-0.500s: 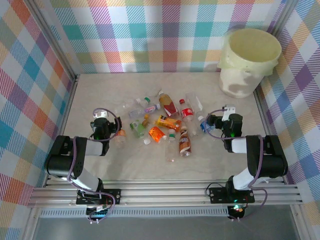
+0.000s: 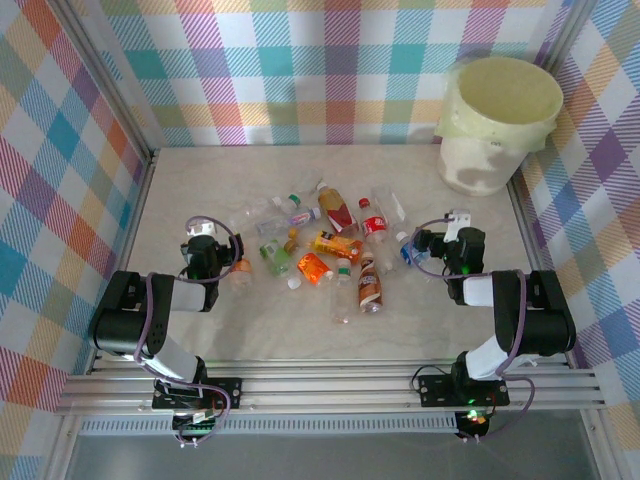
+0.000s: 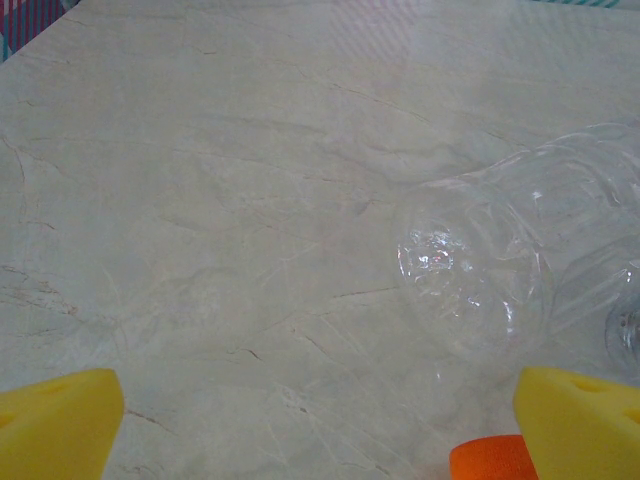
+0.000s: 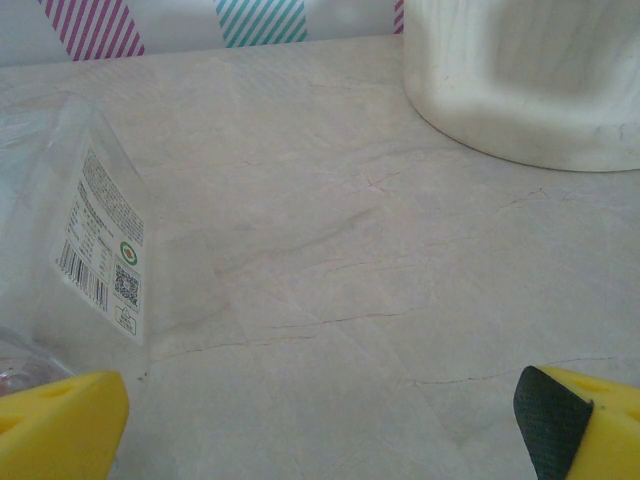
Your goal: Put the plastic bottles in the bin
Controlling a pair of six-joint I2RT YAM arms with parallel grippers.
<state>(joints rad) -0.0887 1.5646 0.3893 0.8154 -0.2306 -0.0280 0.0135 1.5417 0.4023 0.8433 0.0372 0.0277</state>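
The plastic bottles (image 2: 320, 245) lie scattered in the middle of the table, clear and orange ones with red, green and white caps. At the far right corner stands the bin (image 2: 500, 115), a pale cream bucket. My left gripper (image 2: 207, 255) rests low at the left edge of the pile, open and empty (image 3: 320, 430). A clear bottle (image 3: 480, 270) lies ahead of it to the right, base toward the camera, and an orange cap (image 3: 490, 460) sits by its right finger. My right gripper (image 2: 452, 248) is open and empty (image 4: 320, 430). A clear labelled bottle (image 4: 100, 250) lies to its left, and the bin (image 4: 530, 80) stands ahead to the right.
Plaid walls (image 2: 300, 70) close the table in at the back and on both sides. Bare marble-patterned tabletop (image 2: 300, 330) runs between the pile and the arm bases. More of it lies between the right gripper and the bin.
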